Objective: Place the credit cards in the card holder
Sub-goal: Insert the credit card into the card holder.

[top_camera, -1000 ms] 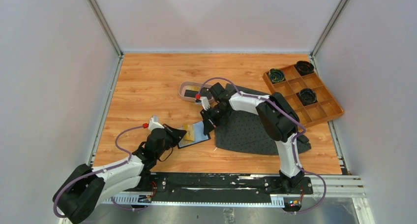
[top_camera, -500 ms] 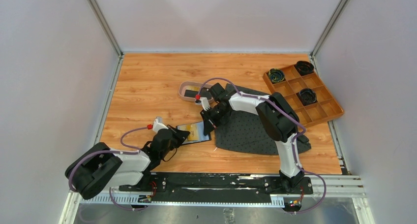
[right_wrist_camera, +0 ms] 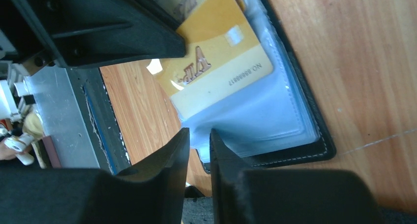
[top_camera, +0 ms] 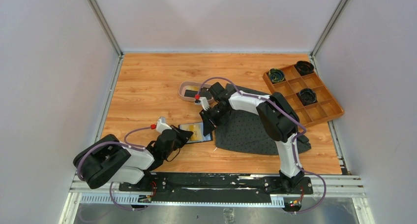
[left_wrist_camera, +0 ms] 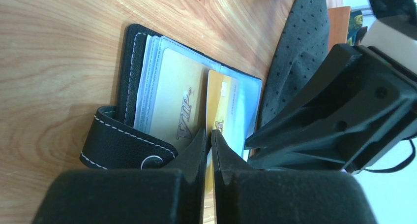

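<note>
The card holder lies open on the wood, black leather with clear sleeves. One gold credit card sits inside a sleeve. My left gripper is shut on the edge of a second gold credit card, which reaches in over the sleeves. In the top view the left gripper is at the holder's left side. My right gripper hovers at the holder's far side, jaws a little apart, with a clear sleeve's corner at their mouth. The held gold card shows there too.
A dark dotted cloth lies right of the holder, under the right arm. A pinkish tray with something dark inside stands just behind. An orange-brown compartmented box with dark round items is at the back right.
My left arm has pushed right, carrying the gold card further over the open holder. The right jaws have parted slightly around the sleeve.
</note>
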`<move>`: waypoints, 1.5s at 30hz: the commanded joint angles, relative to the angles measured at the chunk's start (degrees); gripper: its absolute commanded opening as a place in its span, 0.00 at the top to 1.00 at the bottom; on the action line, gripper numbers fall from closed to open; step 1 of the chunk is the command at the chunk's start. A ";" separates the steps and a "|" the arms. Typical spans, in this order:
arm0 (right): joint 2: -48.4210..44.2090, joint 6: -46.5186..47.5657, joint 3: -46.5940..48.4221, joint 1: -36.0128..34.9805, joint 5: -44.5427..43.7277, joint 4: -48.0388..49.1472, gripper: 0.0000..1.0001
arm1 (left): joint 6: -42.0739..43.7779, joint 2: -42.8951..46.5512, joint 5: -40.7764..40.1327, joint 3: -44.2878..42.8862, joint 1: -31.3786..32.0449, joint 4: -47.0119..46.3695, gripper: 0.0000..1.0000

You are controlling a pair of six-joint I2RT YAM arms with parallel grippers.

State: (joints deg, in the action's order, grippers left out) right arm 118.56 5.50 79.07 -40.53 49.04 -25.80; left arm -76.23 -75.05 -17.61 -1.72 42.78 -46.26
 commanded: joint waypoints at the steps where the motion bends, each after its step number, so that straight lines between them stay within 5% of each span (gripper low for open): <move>1: -3.01 5.42 1.87 -0.61 1.86 -3.29 0.70 | 2.33 -2.44 0.35 -0.35 1.07 4.78 0.92; 13: -2.50 5.39 4.43 0.27 1.81 -4.43 0.69 | 5.95 -4.56 2.51 -1.12 1.07 5.03 0.65; 22: 5.80 -6.81 16.80 -0.23 -1.12 -2.95 0.95 | 6.91 -2.74 2.40 0.03 1.07 5.13 0.54; 38: 12.75 -6.52 25.37 -7.31 -4.15 -7.24 1.00 | 8.32 -2.85 3.54 -0.21 1.07 5.22 0.48; 45: 14.46 -1.37 28.59 -10.14 -13.86 -12.71 0.99 | 8.33 -2.76 3.46 -0.14 1.06 5.29 0.47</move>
State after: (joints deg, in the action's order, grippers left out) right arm 130.74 -0.21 104.68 -48.51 42.30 -32.86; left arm -70.85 -76.86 -13.08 -3.51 43.38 -48.21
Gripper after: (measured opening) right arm 0.008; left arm 0.522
